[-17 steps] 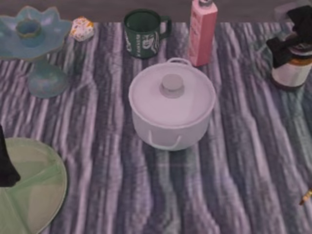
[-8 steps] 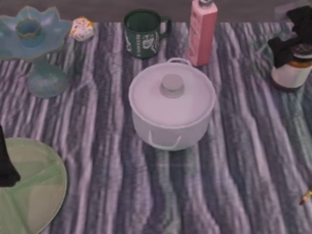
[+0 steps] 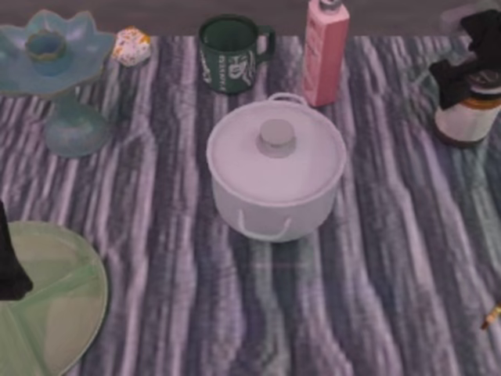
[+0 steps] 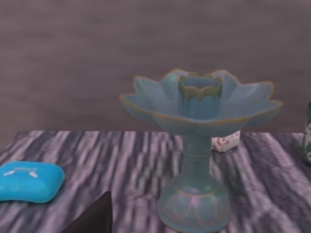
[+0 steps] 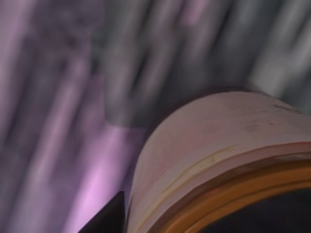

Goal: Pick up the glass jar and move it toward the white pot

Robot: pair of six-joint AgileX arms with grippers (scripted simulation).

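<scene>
Right end effector [image 3: 462, 77] masking glass jar [image 3: 468, 117] lid, grip state unclear; jar upright, axis vertical.

A purple-and-grey striped tablecloth [image 3: 156, 235] covers the table before a plain dim grey-brown wall [image 4: 97, 58].

Glass jar [image 5: 214, 145] close up, whitish body, amber-orange neck band, striped cloth [image 5: 63, 97] beyond

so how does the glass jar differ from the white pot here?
The small glass jar with amber neck band stands at the table's right edge under the right tool; the large white lidded pot sits mid-table, untouched. The jar's lid is dark, the pot's white. Both stand upright.
</scene>
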